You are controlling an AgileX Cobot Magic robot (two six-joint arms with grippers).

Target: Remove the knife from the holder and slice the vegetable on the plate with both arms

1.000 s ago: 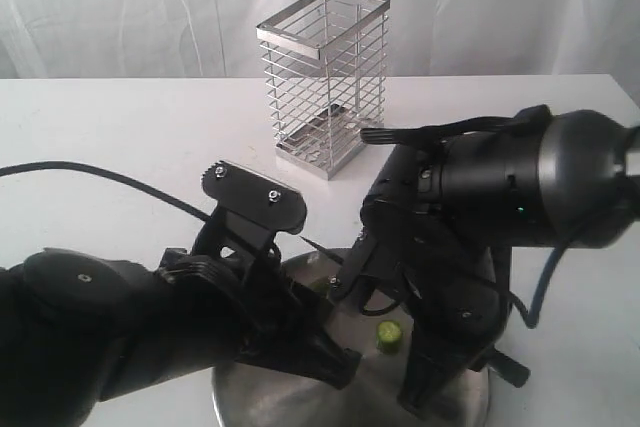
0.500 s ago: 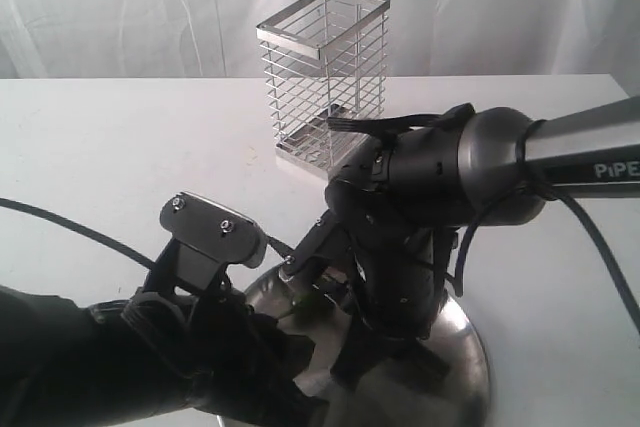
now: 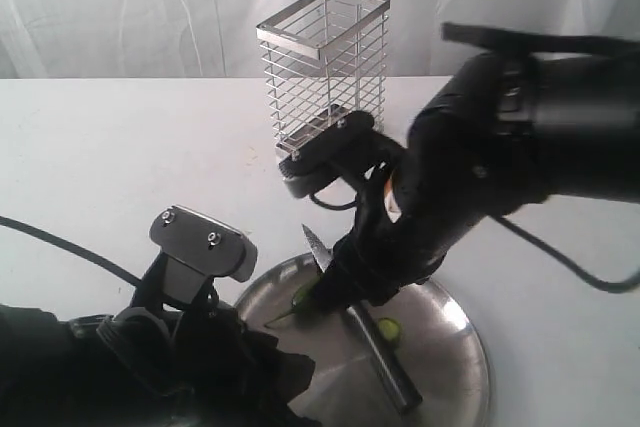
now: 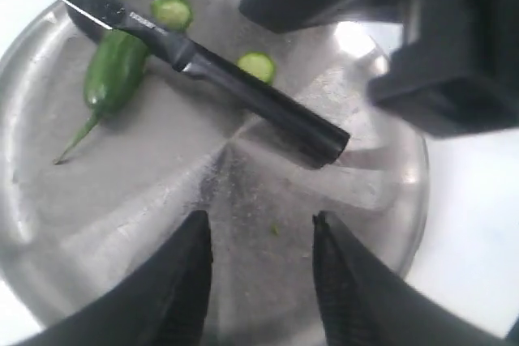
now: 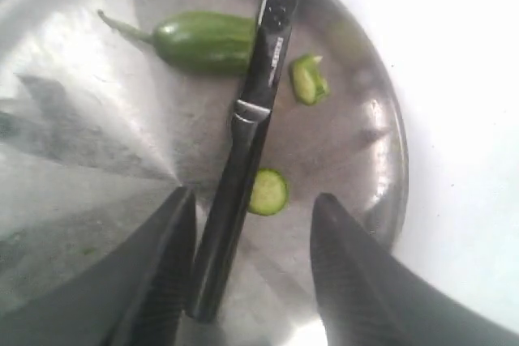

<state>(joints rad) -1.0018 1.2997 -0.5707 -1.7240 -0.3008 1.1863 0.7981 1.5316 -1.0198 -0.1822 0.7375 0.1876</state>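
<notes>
A: Knife point(image 5: 247, 131) now lies loose on the one plate point(image 4: 49, 224), blade across the chili point(image 5: 203, 40); half a second ago the right gripper point(image 5: 251, 281) covered it.
B: Cutting looks finished?
A: Likely. One holder point(image 3: 325, 82) at twelve o'clock, two cut slices point(image 5: 268, 192). Both grippers, left point(image 4: 259, 281) too, gape open, holding nothing.

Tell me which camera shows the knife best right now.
The left wrist view: the whole knife shows, tip to handle end, lying across the plate. The right wrist view crops its tip; in the exterior view the right arm hides its middle.
</notes>
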